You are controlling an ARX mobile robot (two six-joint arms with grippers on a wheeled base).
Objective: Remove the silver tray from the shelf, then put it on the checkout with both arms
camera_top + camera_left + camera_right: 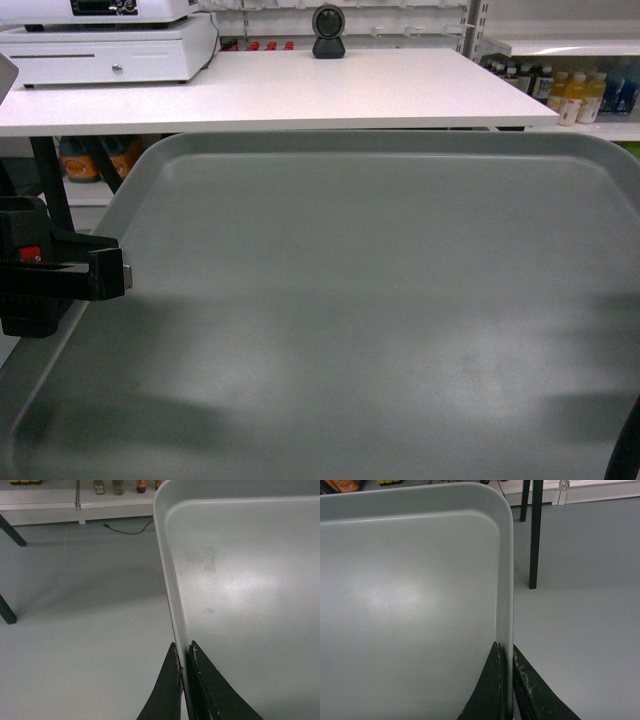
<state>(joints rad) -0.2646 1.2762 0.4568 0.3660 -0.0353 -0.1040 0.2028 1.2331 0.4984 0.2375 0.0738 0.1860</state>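
Both my left claw point(184, 656) and right claw point(506, 652) are pinched tight on the side rims of the big matte grey-green tray point(370, 300), held midair just near of the white checkout tabletop point(300, 95), so next I'd carry it forward level and set it down.

- Showing 1 silver tray point(370, 300), large and grey, filling most of the head view.
- Showing 2 black grippers: the left gripper point(185, 655) and the right gripper point(507, 652), each pinching a tray rim.
- Showing 1 white checkout point(300, 95) on black legs.
- Carrying 1 white cash drawer point(110, 55) and 1 dark scanner point(328, 32) on that tabletop.
- Showing 1 shelf point(560, 45) at the right, holding several bottles point(580, 98), too small and crowded for counting exactly.
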